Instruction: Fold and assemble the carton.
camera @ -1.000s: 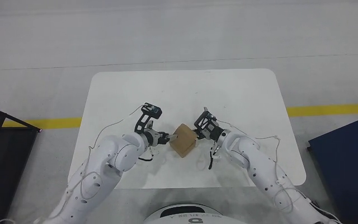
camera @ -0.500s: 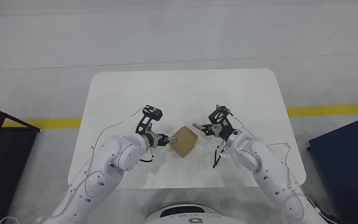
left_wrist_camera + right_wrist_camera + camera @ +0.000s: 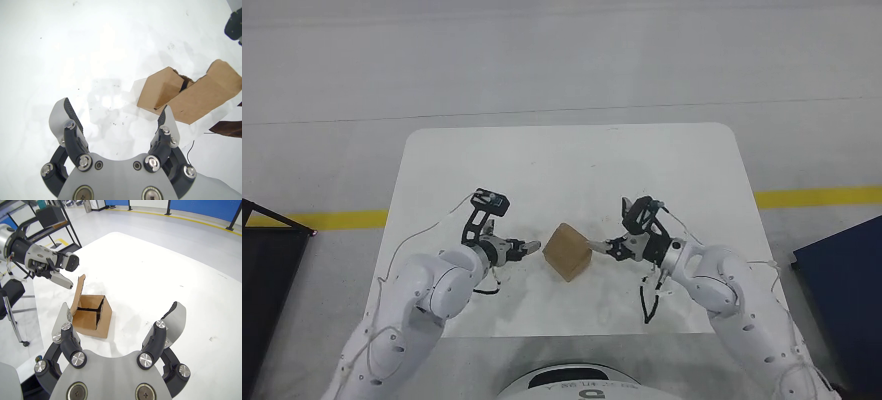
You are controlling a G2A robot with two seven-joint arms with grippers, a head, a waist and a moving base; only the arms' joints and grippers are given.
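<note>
A small brown carton (image 3: 568, 252) stands upright in the middle of the white table (image 3: 642, 170). Its open end (image 3: 88, 311) faces up, and one flap (image 3: 78, 291) stands up from it. Inside, the far flaps are folded shut. My left gripper (image 3: 530, 246) hovers open a short way off the carton's left side, touching nothing. The left wrist view shows the carton (image 3: 185, 98) just past one fingertip of that gripper (image 3: 116, 106). My right gripper (image 3: 600, 246) is open too, close to the right side, with the carton beside one finger (image 3: 62, 313).
The table's front edge runs close behind both arms. A black shelf rack (image 3: 56, 224) stands on the floor beyond the table's left side. A dark blue object (image 3: 847, 270) sits off the right edge. Bare tabletop stretches behind the carton.
Both grippers were against the carton one second ago and have drawn back from it. The left one moved left, the right one moved right and up. The carton stays put.
</note>
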